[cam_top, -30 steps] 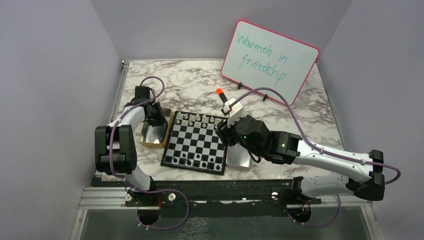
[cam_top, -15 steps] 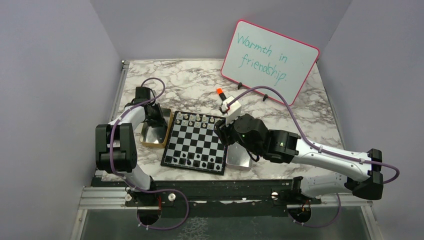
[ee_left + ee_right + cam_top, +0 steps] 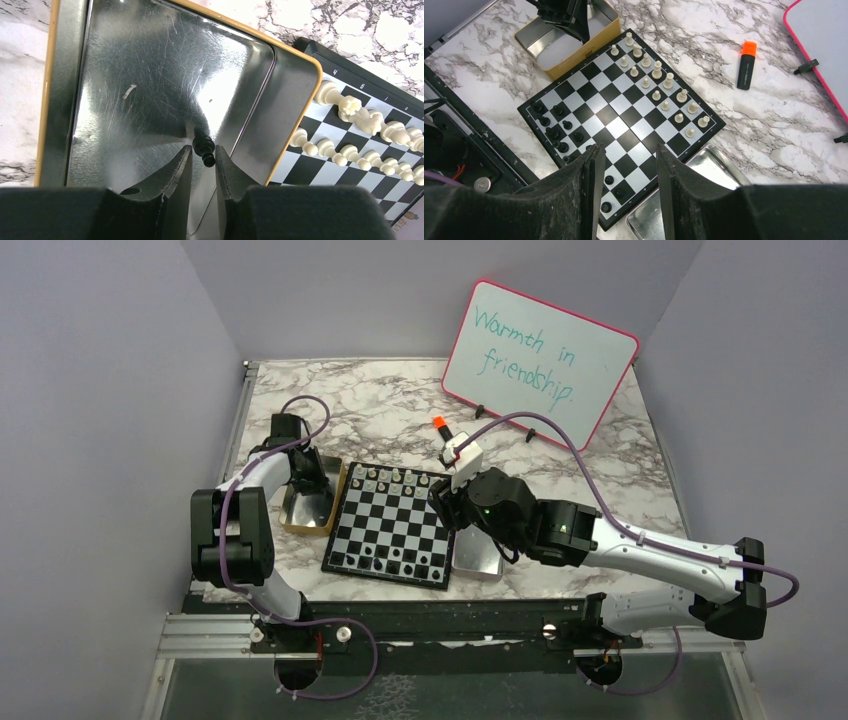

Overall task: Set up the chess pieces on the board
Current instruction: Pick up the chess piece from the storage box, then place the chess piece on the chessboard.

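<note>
The board (image 3: 392,522) lies at the table's middle, black and silvery-white checks. White chess pieces (image 3: 659,90) fill its two far rows, and black chess pieces (image 3: 556,132) stand along its near side. My left gripper (image 3: 202,150) reaches down into the gold tray (image 3: 300,55), part open around a small black chess piece (image 3: 204,148) at its fingertips. In the top view the left gripper (image 3: 312,483) sits over that tray (image 3: 338,502). My right gripper (image 3: 628,146) hovers open above the board's far right corner with nothing between its fingers.
A silver metal tray (image 3: 478,558) lies against the board's right side. An orange-capped marker (image 3: 441,427) rests behind the board. A pink-rimmed whiteboard (image 3: 540,360) leans at the back right. Grey walls close in the table on three sides.
The left gripper's fingers have closed a little around the black piece. The right arm has drifted slightly left over the board, then held still.
</note>
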`<state>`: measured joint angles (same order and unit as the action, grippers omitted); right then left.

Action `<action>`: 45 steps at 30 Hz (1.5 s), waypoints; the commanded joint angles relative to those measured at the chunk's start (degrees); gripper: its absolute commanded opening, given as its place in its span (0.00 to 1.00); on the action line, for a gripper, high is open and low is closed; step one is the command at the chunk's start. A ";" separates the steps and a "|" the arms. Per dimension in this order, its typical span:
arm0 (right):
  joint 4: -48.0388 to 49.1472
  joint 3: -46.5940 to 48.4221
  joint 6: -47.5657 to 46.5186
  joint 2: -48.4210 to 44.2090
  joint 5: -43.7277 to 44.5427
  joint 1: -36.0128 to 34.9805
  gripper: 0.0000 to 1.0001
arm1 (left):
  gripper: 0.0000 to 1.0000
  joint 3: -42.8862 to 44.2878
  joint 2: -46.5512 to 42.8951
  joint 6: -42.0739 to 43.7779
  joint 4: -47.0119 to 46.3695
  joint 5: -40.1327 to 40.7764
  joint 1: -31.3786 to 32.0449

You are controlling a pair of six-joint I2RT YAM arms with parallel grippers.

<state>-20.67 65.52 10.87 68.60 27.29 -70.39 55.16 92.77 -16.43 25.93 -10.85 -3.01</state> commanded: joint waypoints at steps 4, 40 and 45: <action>0.86 -0.16 0.02 -0.98 0.68 -0.01 0.47 | 0.22 -0.54 -1.60 0.17 0.26 1.18 -0.12; 2.39 -9.74 2.22 -12.57 1.63 -0.01 0.47 | 0.10 5.45 -15.47 -4.20 14.14 7.10 9.46; 2.11 -11.98 2.89 -15.58 1.41 -0.01 0.47 | 0.10 3.14 -21.38 -7.29 17.91 8.92 14.38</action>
<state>-19.75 55.20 12.49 55.44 27.44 -70.39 60.05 76.55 -20.45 39.03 -5.26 8.56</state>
